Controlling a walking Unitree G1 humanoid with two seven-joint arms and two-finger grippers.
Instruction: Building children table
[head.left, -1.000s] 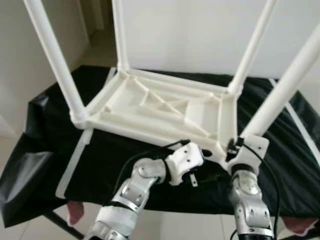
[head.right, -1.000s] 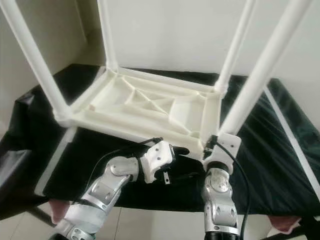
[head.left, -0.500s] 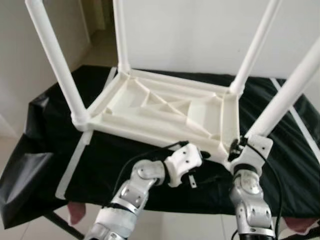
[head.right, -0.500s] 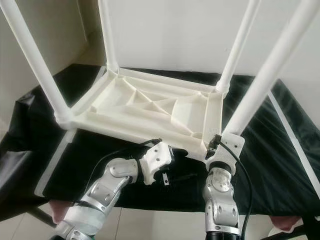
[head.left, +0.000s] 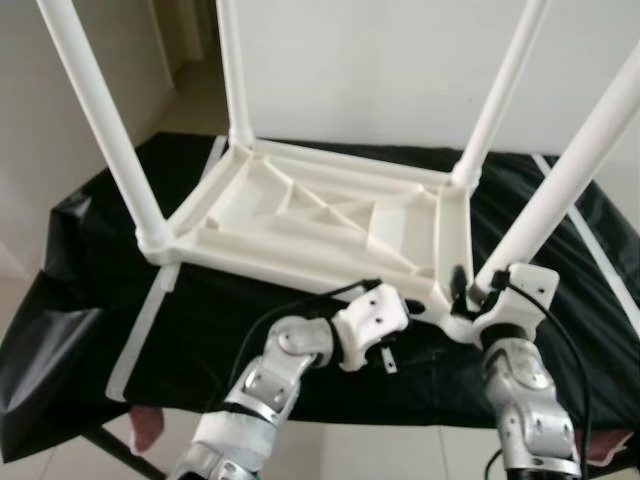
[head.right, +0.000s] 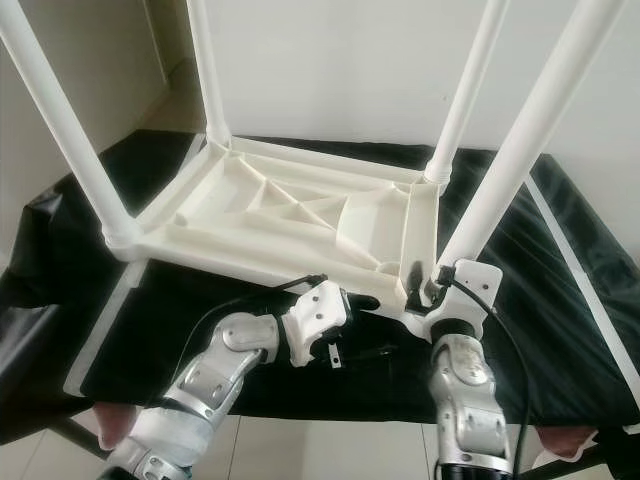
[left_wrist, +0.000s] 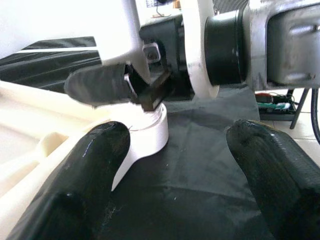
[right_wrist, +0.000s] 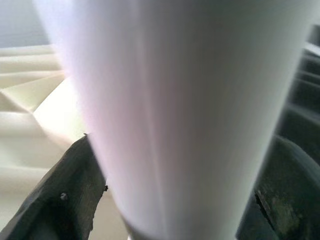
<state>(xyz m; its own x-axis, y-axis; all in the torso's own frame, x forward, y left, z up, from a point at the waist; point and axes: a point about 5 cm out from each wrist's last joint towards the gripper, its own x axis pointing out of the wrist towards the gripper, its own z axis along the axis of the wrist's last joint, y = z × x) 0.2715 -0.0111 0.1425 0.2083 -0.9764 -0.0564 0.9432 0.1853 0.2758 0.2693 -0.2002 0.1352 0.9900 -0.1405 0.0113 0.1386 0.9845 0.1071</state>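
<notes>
A white plastic children's table (head.left: 320, 215) lies upside down on a black-covered surface (head.left: 120, 240), its legs pointing up. My right gripper (head.left: 470, 288) is open around the base of the near right leg (head.left: 570, 180), just above the corner socket (left_wrist: 150, 132). In the right wrist view that leg (right_wrist: 190, 110) sits between the two black fingers (right_wrist: 65, 190). My left gripper (left_wrist: 175, 140) is open, low at the table's front edge and aimed at the same corner; nothing is between its fingers (left_wrist: 100, 165). Its white wrist (head.left: 368, 322) is in front of the table's rim.
The black cover drapes over the edges at left (head.left: 50, 350) and right. White strips run along it at left (head.left: 140, 330) and right (head.left: 590, 240). A white wall stands behind, with a doorway at the back left (head.left: 190, 40). A black cable (head.left: 290, 310) loops over my left arm.
My right gripper has risen a little and turned, and the table has stayed in place. The left gripper stays where it was.
</notes>
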